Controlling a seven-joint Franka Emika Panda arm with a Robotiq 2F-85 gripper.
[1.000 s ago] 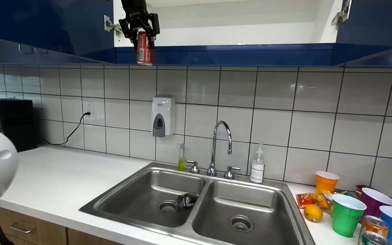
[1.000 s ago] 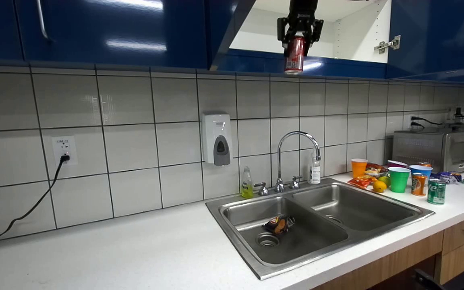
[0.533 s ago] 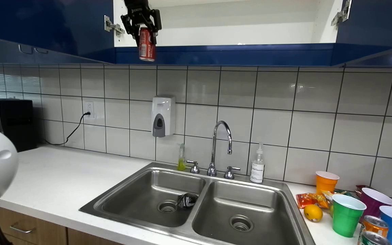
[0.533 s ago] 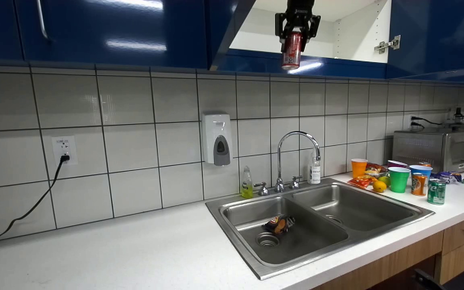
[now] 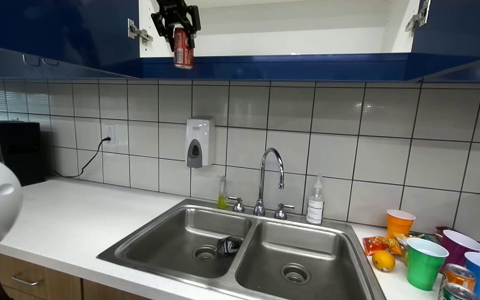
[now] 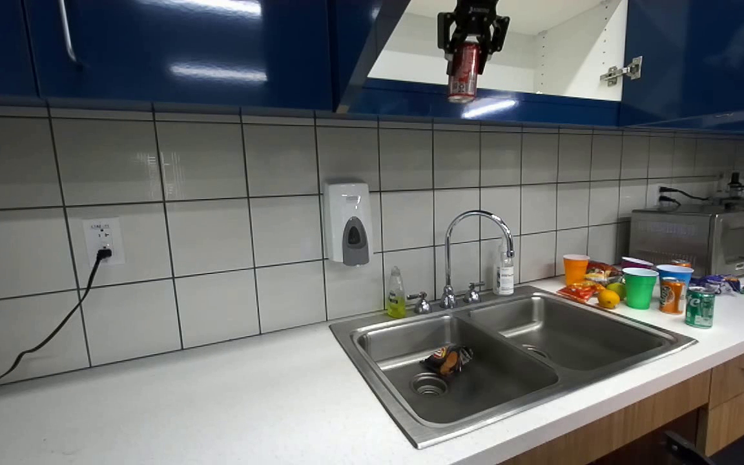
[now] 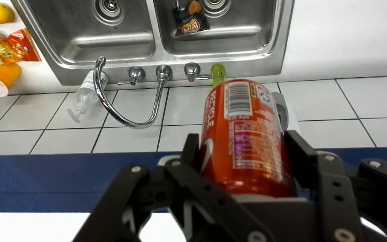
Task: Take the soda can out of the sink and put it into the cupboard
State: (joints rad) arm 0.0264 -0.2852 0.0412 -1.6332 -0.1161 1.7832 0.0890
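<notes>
As the black claw (image 5: 182, 45) clasps the red soda can (image 7: 247, 134), both hang in front of the open cupboard (image 5: 290, 37), where the can's lower end overlaps the blue bottom edge (image 5: 290, 67) in both exterior views. Below, a dark snack bag (image 7: 190, 22) lies beside a drain (image 6: 429, 385) in the double-basin stainless steel sink (image 5: 306, 246). Farther out, plastic cups (image 6: 640, 290) and drink cans (image 6: 699, 309) stand on the worktop (image 6: 217, 400).
</notes>
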